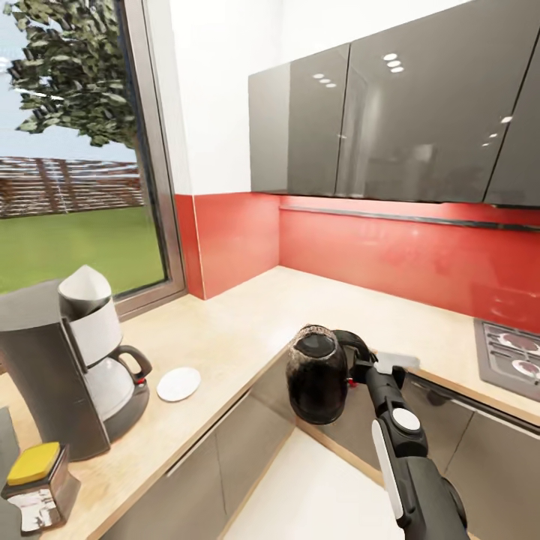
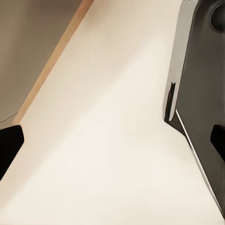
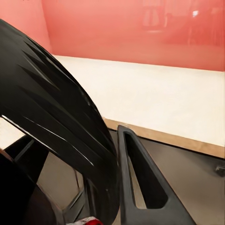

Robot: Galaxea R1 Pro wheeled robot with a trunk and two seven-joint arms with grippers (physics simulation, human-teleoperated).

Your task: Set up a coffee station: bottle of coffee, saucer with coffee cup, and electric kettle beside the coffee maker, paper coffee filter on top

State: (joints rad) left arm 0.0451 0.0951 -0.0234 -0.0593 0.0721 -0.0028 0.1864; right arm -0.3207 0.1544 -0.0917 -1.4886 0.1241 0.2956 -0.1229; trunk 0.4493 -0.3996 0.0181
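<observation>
Nearest in the head view, the right arm [image 1: 409, 465], black with white panels, reaches forward over pale floor in front of the corner cabinets. Its right gripper [image 1: 358, 369] is clenched on the black handle of the electric kettle [image 1: 318, 375], a rounded glass body with a dark lower part, held in the air off the counter edge, in front of the inner corner. In the right wrist view the curved black handle [image 3: 56, 126] lies against one finger [image 3: 140, 178]. The left gripper [image 2: 112, 136] looks down at bare floor; its dark fingertips sit far apart at the picture's edges, released.

At the near left end of the kitchen countertop [image 1: 247, 322], a matte light wood-grain worktop with a straight front edge over glossy dark grey doors, stands the bottle of coffee [image 1: 36, 487], yellow-lidded. Just behind it rises the coffee maker [image 1: 71, 367], with a white paper filter [image 1: 84, 289] standing in its basket. The saucer [image 1: 178, 383], flat, round and white, lies just beside the machine's base, apart from it. Past the saucer the worktop runs open to the corner and along the glossy red backsplash [image 1: 390, 255] to the hob [image 1: 514, 356] at far right.
</observation>
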